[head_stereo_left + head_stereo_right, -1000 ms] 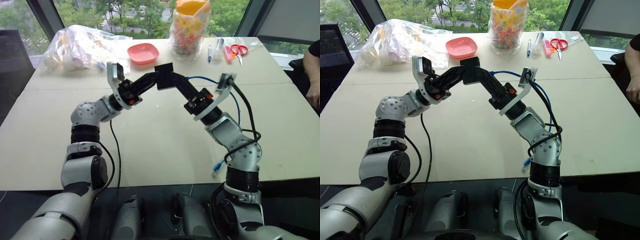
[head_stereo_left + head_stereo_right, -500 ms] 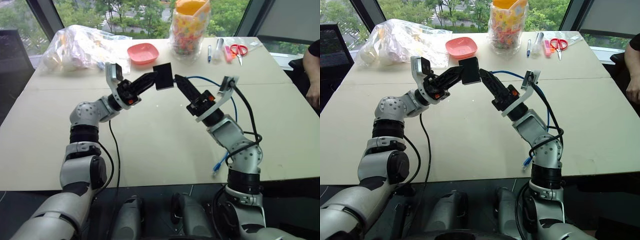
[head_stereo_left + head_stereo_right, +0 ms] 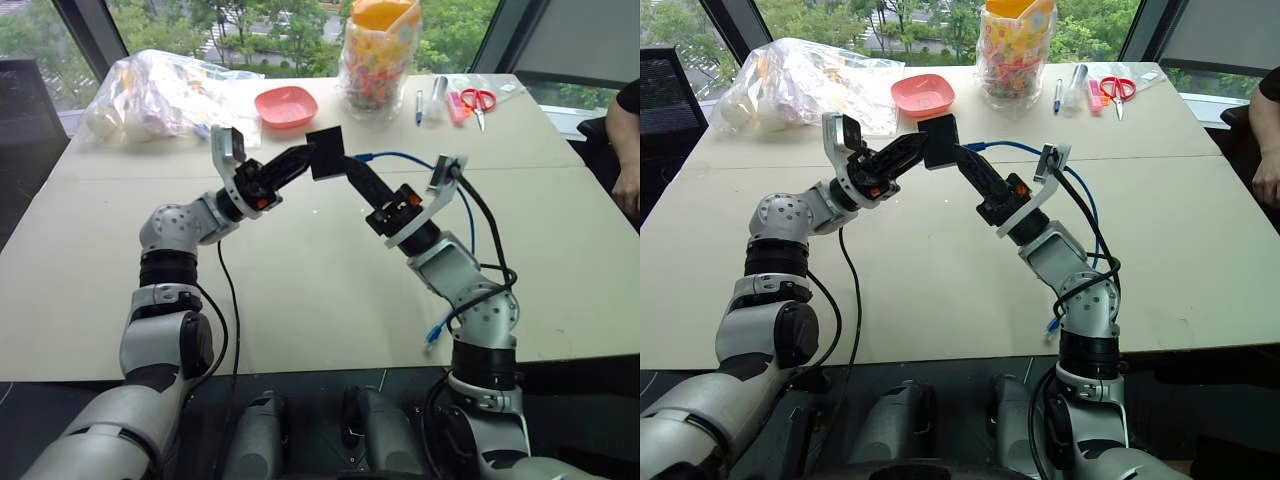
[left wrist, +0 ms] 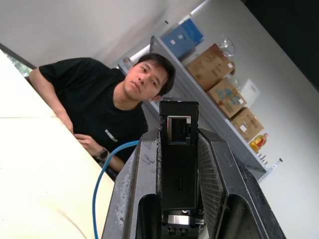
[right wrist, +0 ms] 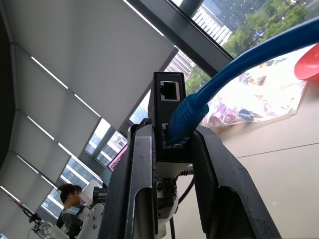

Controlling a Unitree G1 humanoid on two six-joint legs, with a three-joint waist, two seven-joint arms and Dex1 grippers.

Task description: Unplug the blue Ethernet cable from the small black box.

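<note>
The left gripper (image 3: 318, 155) clamps the small black box (image 3: 326, 153). The right gripper (image 3: 352, 168), at its 4 o'clock, closes on the blue Ethernet cable (image 5: 192, 110), plugged in

You are seeing the small black box (image 3: 325, 153) only from its broad flat side in the head views, so its ports are out of sight there. The right gripper (image 3: 357, 172) is covering the spot where the blue Ethernet cable (image 3: 400, 156) is meeting the box. Lower right of centre, the right arm is hiding much of the cable's run down to its free plug at the table (image 3: 300, 290) edge. At the right edge, the frame is cutting off a person (image 3: 628, 150), leaving just an arm.
</note>
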